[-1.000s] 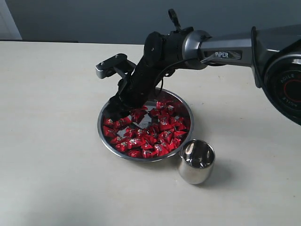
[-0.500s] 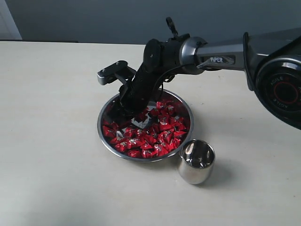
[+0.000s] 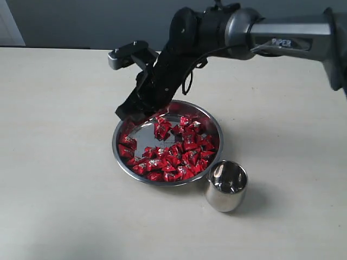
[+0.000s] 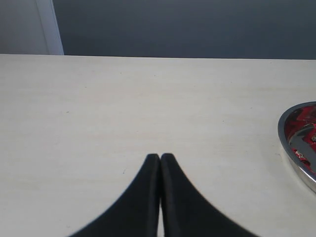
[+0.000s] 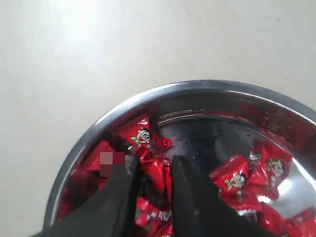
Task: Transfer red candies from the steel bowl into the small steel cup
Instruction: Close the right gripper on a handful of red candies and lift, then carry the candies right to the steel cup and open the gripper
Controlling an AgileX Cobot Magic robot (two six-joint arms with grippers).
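Inventory: two grippers, one steel bowl [image 5: 207,87], one small steel cup [image 3: 226,187], and roughly thirty red candies [image 3: 179,157], heaped too closely for an exact count. The right gripper [image 5: 154,163] has its fingers narrowly apart, pinching one red candy [image 5: 157,177]. It hangs just above the bowl's rim. The remaining candies lie in the bowl below the fingertips. The cup stands upright just beyond the bowl's opposite rim. The left gripper [image 4: 160,159] is pressed together and holds nothing. Surface: pale table [image 3: 65,189]. Behind it is a grey wall [image 3: 108,21].
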